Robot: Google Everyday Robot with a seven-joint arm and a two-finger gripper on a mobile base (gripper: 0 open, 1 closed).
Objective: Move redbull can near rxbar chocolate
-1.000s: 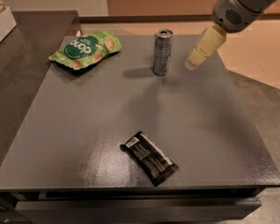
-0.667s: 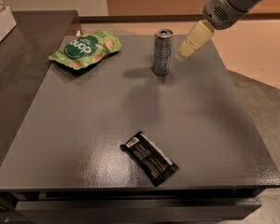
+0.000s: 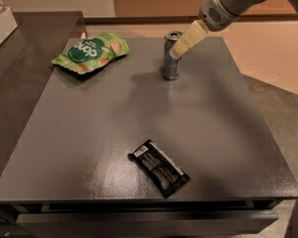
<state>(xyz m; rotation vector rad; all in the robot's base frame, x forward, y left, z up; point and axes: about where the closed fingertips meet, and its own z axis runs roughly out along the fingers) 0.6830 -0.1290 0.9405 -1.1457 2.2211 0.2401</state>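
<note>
1. Far left, rear: a flat green snack pouch (image 3: 92,51) lies on the dark grey table (image 3: 79,133). It is not part of the task.
2. Centre, front: the flat black wrapped rxbar chocolate (image 3: 159,168) lies diagonally near the front edge, well apart from the can.
3. Rear, right of centre: the slim silver-and-blue metal redbull can (image 3: 170,67) stands upright on the table.
4. Right: the cream-coloured hand (image 3: 183,44), on a grey arm (image 3: 223,6), comes in from the upper right. Its tip overlaps the can's upper right side. Contact is not confirmed, and I cannot tell whether it is open or closed.
5. Handling (judgement): the can is rigid but thin-walled, with a smooth and probably slippery skin. Being tall and narrow, it would tip if nudged high. Its fill and weight are unknown. Best hold is square across the mid-body with moderate squeeze, kept upright.
</note>
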